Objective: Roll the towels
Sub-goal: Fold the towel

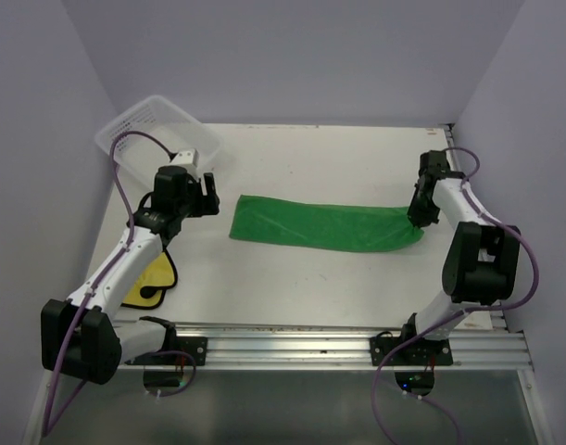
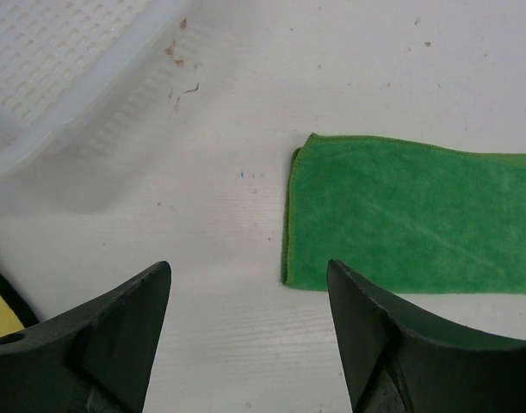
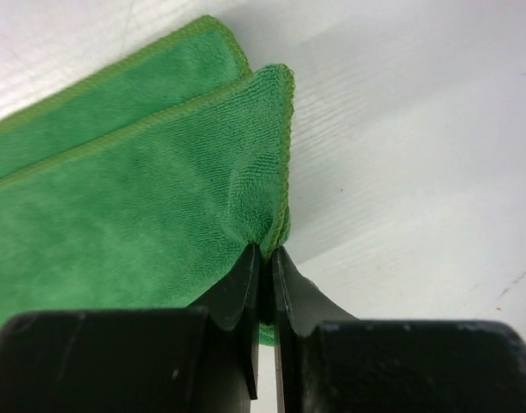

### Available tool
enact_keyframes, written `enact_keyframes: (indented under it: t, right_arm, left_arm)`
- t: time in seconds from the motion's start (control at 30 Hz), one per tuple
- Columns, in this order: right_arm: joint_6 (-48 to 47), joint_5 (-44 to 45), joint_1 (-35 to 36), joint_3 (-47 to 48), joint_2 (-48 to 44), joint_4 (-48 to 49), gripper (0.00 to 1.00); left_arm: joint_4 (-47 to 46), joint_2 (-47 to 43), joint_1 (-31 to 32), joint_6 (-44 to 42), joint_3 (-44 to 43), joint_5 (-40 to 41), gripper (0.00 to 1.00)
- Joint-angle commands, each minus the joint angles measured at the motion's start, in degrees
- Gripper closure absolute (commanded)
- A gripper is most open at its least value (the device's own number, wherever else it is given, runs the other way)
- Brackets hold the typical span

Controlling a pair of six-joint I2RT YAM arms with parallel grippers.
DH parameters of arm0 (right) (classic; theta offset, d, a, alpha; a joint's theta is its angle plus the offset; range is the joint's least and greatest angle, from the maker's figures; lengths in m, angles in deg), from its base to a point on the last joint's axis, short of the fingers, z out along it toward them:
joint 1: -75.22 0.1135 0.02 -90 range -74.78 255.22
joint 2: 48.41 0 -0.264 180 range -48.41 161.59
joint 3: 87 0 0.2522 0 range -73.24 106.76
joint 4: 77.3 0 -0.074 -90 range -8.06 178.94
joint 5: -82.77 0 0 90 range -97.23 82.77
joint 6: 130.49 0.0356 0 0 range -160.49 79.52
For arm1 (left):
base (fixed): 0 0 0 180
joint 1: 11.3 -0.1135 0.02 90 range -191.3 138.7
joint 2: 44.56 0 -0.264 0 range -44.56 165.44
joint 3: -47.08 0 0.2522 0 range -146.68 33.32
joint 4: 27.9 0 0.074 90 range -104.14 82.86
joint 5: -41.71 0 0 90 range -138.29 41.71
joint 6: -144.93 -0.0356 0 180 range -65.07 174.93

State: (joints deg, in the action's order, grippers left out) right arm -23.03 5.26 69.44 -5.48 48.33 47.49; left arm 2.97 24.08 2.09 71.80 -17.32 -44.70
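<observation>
At the near edge of the desk [image 1: 292,287] a metal rail [image 1: 338,345] runs from side to side. Both arms are fixed to it.

Just past the rail, on the left, lies the yellow towel [image 1: 149,278]. It has a black edge. Part of it is hidden under the left arm.

In the middle of the desk lies the green towel [image 1: 324,225]. It is folded into a long strip that goes from left to right, and it lies flat.

The right pincer [image 3: 264,249] is at the right end of the strip. Its two fingers are squeezed together on the edge of the green towel. The cloth is pinched up into a small bump there. Two layers of green cloth show at that end, one on top of the other.

The left pincer [image 2: 247,271] is near the left end of the green towel but does not touch it. Its fingers are wide apart, and bare desk and a corner of the green towel show between them. The short left edge of the towel lies just past the pincer's right finger. A bit of the yellow towel peeks out by the other finger.

Farthest away, in the back left corner, is a white basket [image 1: 157,134] with lots of little holes. It is next to the wall, just behind the left pincer.
</observation>
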Motion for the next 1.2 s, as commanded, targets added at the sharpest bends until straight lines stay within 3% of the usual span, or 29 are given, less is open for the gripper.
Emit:
enact_keyframes:
  t: [0.0, 0.1, 0.4, 0.67, 0.8, 0.97, 1.17]
  right_arm:
    - [-1.80, 3.68, -0.28, 4.38, -4.99, -4.60, 1.00]
    - [-2.77, 2.01, 1.64, 6.23, -6.57, -4.87, 1.00]
    - [-0.85, 2.01, 18.16, 17.91, -1.40, -9.96, 1.00]
    - [4.95, 0.00, 34.51, 34.87, 12.57, -14.27, 1.00]
    - [6.80, -0.80, 41.97, 48.11, 21.18, -17.51, 1.00]
    - [9.61, -4.05, 45.42, 57.56, 31.11, -18.75, 1.00]
    - [10.93, -5.72, 46.04, 59.24, 32.54, -17.79, 1.00]
  left_arm:
    - [-2.60, -1.40, -0.38, -0.96, 0.01, -2.27, 0.23]
    - [-3.04, -1.23, -0.38, -0.78, 0.18, -3.24, 0.22]
    - [-3.13, -1.23, -0.38, -0.60, 0.18, -4.91, 0.21]
    - [-3.13, -2.02, -0.38, -0.78, 0.36, -4.56, 0.20]
    - [-3.04, -2.20, -0.38, -0.87, 0.36, -3.95, 0.19]
    - [-3.04, -2.55, -0.38, -0.95, 0.62, -4.12, 0.19]
    - [-3.13, -2.02, -0.29, -0.78, 0.62, -5.27, 0.18]
